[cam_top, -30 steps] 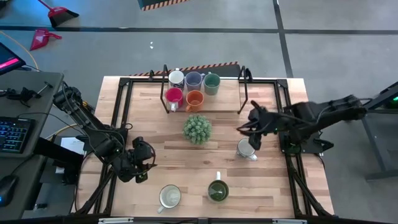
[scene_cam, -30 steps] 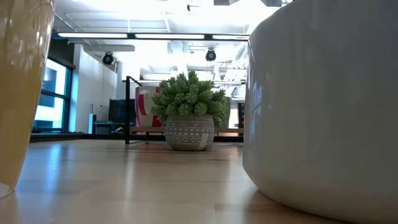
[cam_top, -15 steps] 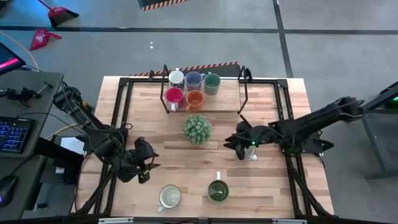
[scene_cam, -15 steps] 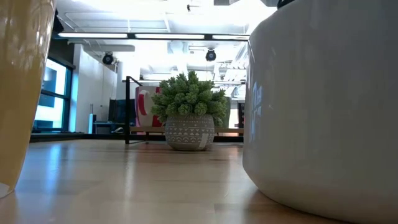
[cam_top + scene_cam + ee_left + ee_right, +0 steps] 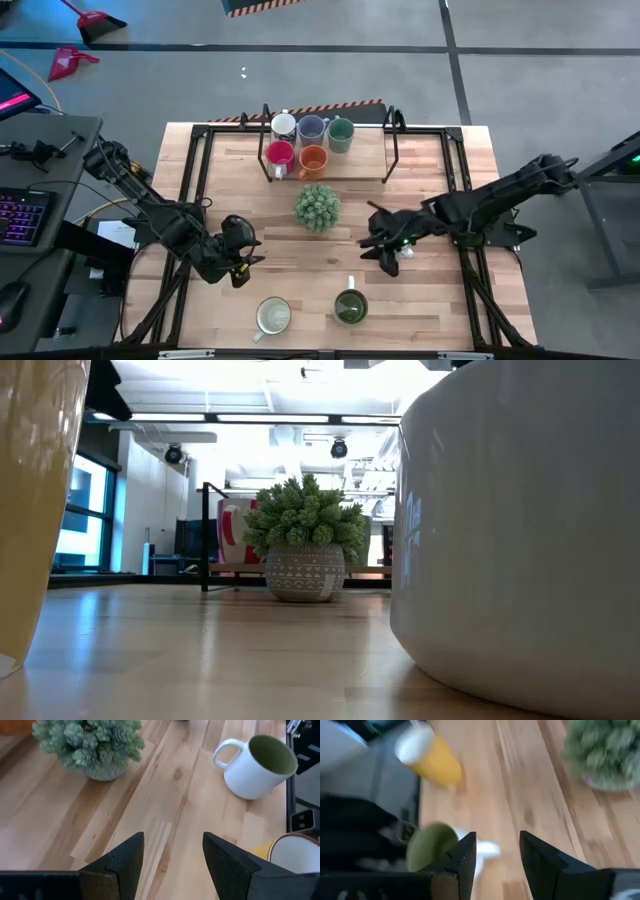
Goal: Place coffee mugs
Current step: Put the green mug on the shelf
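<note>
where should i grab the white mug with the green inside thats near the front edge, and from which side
Grip the rim wall of the white mug with green inside, one finger inside and one outside, coming straight down from above. It stands upright with its mouth open to the top. Its handle points toward the plant, so pinch a side of the rim away from the handle.

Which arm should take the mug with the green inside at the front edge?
Right, probably. The right gripper hangs open just behind that mug; the left gripper sits nearer the cream mug.
</note>
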You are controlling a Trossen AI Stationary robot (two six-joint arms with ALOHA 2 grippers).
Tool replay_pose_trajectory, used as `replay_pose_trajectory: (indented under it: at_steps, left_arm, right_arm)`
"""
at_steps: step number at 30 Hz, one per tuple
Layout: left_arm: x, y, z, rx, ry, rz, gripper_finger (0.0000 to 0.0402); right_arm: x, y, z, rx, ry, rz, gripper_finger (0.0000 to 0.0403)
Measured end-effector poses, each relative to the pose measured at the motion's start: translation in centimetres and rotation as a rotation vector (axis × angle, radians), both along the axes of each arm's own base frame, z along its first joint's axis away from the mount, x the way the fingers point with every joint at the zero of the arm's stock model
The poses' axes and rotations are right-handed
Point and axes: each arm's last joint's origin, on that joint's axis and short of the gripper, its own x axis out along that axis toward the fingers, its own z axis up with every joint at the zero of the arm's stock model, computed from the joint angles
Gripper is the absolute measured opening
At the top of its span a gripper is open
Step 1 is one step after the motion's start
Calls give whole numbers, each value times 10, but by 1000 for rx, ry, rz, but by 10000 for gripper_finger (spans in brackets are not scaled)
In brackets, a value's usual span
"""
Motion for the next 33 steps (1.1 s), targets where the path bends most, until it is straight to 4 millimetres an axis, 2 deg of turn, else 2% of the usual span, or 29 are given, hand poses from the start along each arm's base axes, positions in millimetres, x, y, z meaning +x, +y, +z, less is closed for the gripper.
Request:
replay_pose_trajectory:
  at_steps: [7,18,24,33]
  left_arm:
    - [-1,1,-2,-11,42,-21,190]
    - [-7,2,-7,-28,160,-76,190]
    - [-9,3,-8,-10,197,-106,190]
    - [-10,3,-9,-21,206,-116,190]
  right_arm:
    - [27,29,-15,-73,190,93,133]
    - [53,70,-42,-81,287,156,133]
    - [56,83,-57,-76,370,125,133]
    - [63,86,-76,-67,418,42,133]
